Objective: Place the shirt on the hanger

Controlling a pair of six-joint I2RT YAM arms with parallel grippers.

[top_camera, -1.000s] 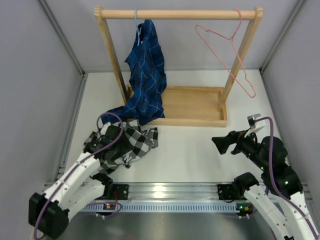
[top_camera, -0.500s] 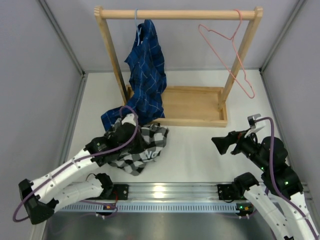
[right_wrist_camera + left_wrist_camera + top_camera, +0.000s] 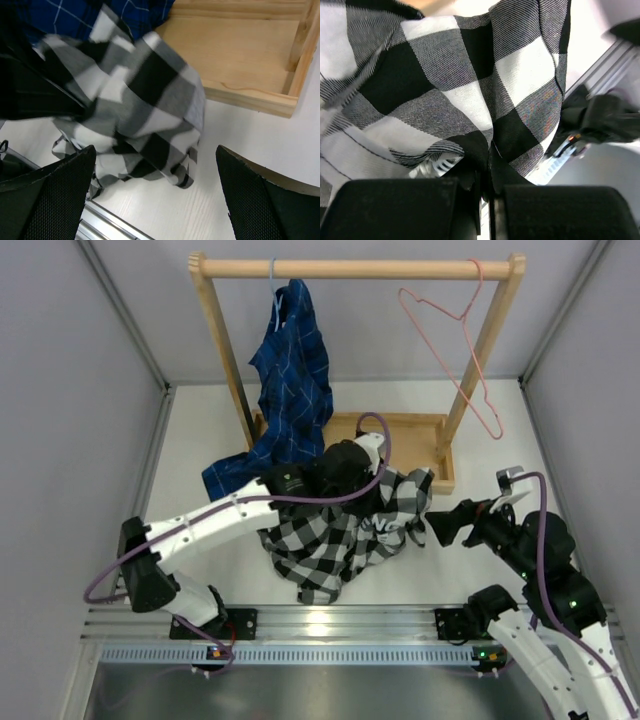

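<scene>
Grey panel walls (image 3: 60, 390) close in a white table (image 3: 420, 575) on three sides. You have one wooden rack: a round rail (image 3: 360, 269) on two posts, over a shallow plank tray (image 3: 390, 445) at the table's far edge.

Count: two shirts, two hangers.
- The shirt (image 3: 330, 545), soft twill in large black-and-white checks, hangs bunched at mid-table, just in front of the tray's near edge, trailing toward the table's near edge.
- A dark blue shirt (image 3: 295, 380) with thin light lines hangs from a light blue hanger (image 3: 273, 285) at the rail's left end.
- The hanger (image 3: 443, 358), a thin pink wire triangle, is hooked bare on the rail's right end, tilted along the right post.

Your left gripper (image 3: 485, 172) is clenched on a fold of the checked cloth. Your right gripper (image 3: 437, 525) is spread wide and holds nothing, just beside the shirt's right edge; you cannot tell whether it touches.
</scene>
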